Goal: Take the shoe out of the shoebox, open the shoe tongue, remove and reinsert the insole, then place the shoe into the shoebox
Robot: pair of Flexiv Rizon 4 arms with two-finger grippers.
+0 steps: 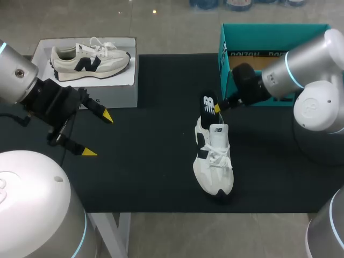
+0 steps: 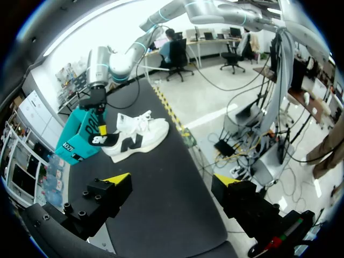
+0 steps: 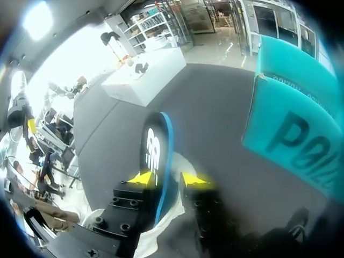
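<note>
Well, the right gripper (image 1: 217, 107) is clamped on the black insole (image 1: 208, 103), a yellow tip pressed to each face (the right wrist view shows this plainly). The insole stands upright at the heel opening of the white shoe (image 1: 214, 164), which lies right of the middle on the black mat (image 1: 150, 161), toe toward the near edge. The teal shoebox (image 1: 269, 40) sits at the far right, just behind that gripper. The left gripper (image 1: 98, 134) hangs over the mat's left side, fingers spread wide. At the far left, a second shoe (image 1: 91, 58) rests on a white box (image 1: 126, 88).
</note>
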